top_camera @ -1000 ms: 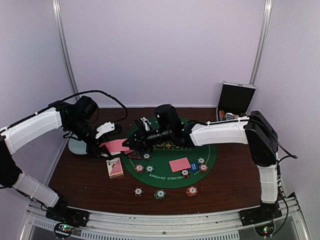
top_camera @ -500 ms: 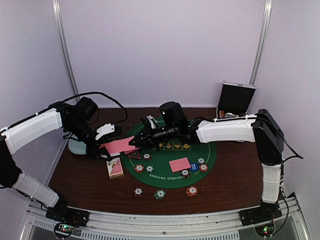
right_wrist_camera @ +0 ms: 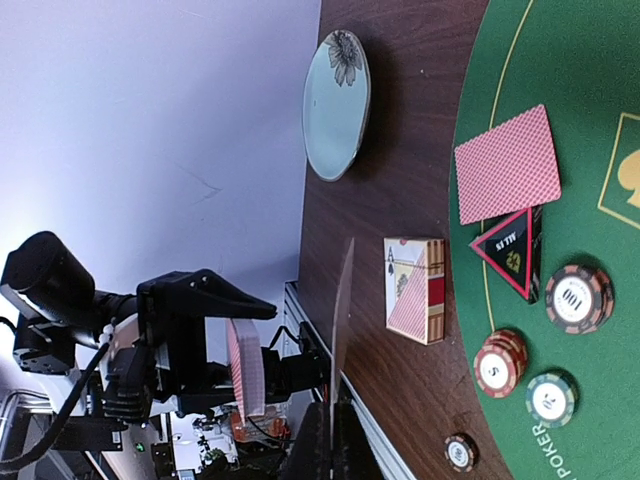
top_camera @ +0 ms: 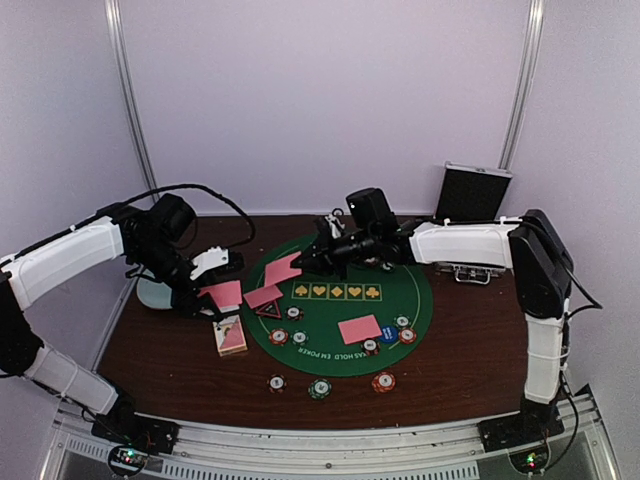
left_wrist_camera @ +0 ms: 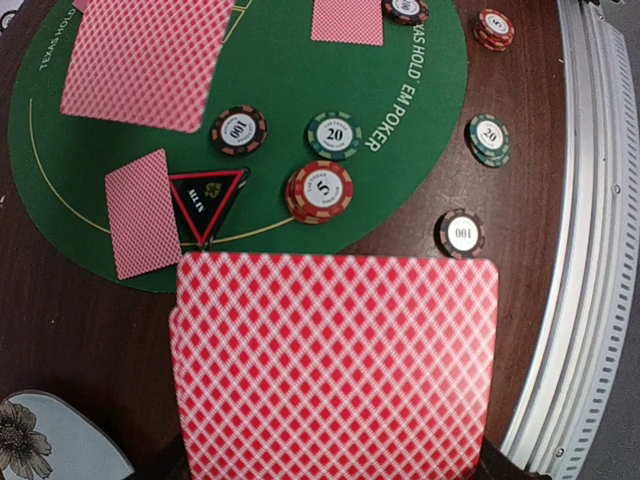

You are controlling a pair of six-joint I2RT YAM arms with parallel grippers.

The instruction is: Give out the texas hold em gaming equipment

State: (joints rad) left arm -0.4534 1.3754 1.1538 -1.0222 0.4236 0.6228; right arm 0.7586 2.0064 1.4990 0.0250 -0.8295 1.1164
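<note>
Drawn back from the left pincer [top_camera: 208,293] over the last half second, the right pincer [top_camera: 304,262] is now hanging over the far left part of the green poker mat [top_camera: 405,300]. It is carrying a single pink-red-backed card [top_camera: 282,270] well clear of the stack. Its fingers [right_wrist_camera: 322,445] are pinching this card by one edge, and the right wrist view is showing the card edge-on above them.

The left pincer is clamping the stack of playing cards [top_camera: 226,294] just off the mat's left rim, and the patterned back is filling the lower part of the left wrist view.

Between the two pincers a face-down card [left_wrist_camera: 143,213] is lying on the mat, just beside the black red-edged triangular marker [left_wrist_camera: 205,200]. Past the marker, a 100 chip [left_wrist_camera: 238,130], a 20 chip [left_wrist_camera: 334,135] and a short stack of 5 chips [left_wrist_camera: 320,190] are resting on the felt.

On the near side of the left pincer a card box [top_camera: 231,335] is lying on the wooden table [top_camera: 470,340]. On the near side of the right pincer a second dealt card [top_camera: 359,329] is lying next to the blue button [top_camera: 389,335].

Left of the left pincer a pale blue dish [top_camera: 150,293] is sitting on the table. A metal case [top_camera: 473,195] is standing open behind the right arm.
</note>
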